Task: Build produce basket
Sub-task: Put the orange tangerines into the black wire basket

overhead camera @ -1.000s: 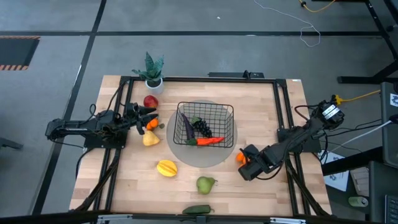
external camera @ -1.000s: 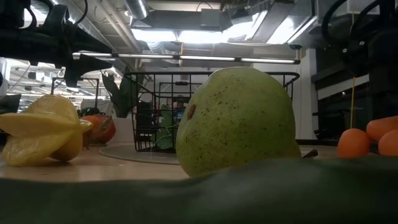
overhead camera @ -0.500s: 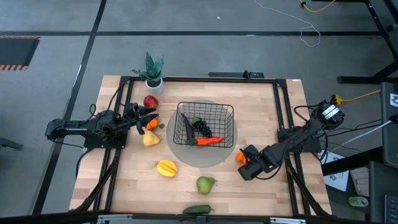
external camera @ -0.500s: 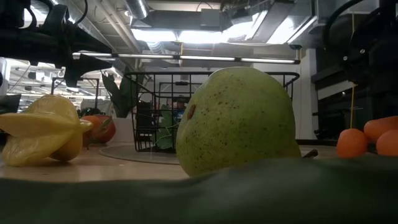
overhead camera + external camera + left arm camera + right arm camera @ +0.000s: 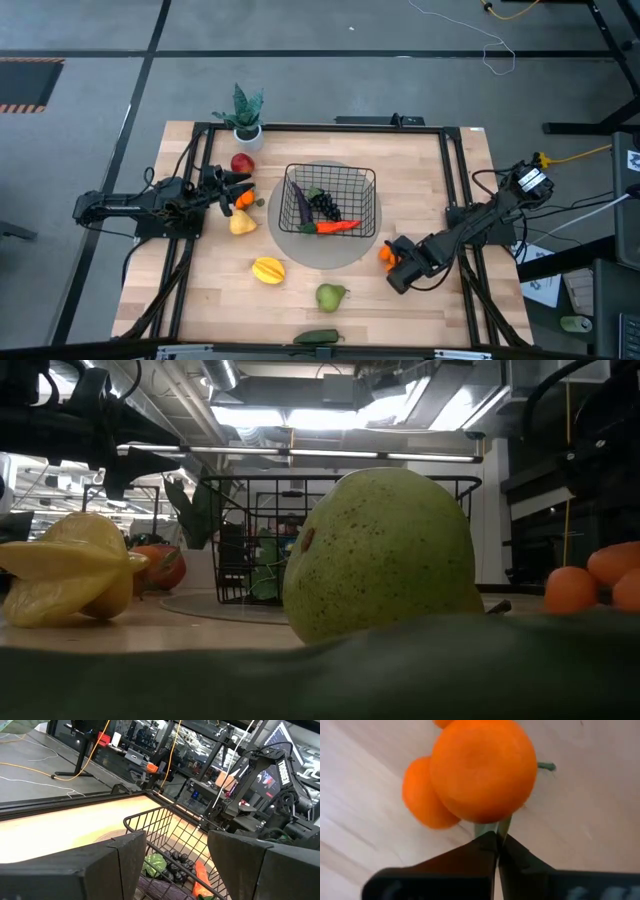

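The black wire basket point(image 5: 330, 203) stands on a grey disc and holds an eggplant, grapes and a carrot point(image 5: 337, 227). At the disc's right edge lies a cluster of oranges point(image 5: 385, 256), with my right gripper point(image 5: 393, 260) shut at it. My left gripper point(image 5: 243, 187) hovers open left of the basket, above an orange fruit point(image 5: 243, 200), between a red apple point(image 5: 242, 163) and a yellow fruit point(image 5: 242, 223). In the left wrist view its gripper point(image 5: 175, 870) shows nothing between the fingers. A starfruit point(image 5: 268, 269), a green pear point(image 5: 331, 296) and a dark green vegetable point(image 5: 318, 337) lie nearer the front. My right gripper pinches the green stem point(image 5: 492, 827) under the orange cluster between its two fingertips point(image 5: 485, 845). The arm comes from the table's right, its fingers pointing almost straight down. The oranges point(image 5: 482, 770) sit just beyond the fingertips, low over the wooden table top.
A potted plant point(image 5: 246, 115) stands at the far left corner. A black frame point(image 5: 320, 127) runs round the table's edges. Bare wood point(image 5: 430, 180) lies right of the basket. In the low view the dark green vegetable fills the foreground, with the pear point(image 5: 380, 555) and the starfruit point(image 5: 70, 570) behind it.
The oranges have shifted slightly at my right gripper's fingertips. My left arm has kept still.
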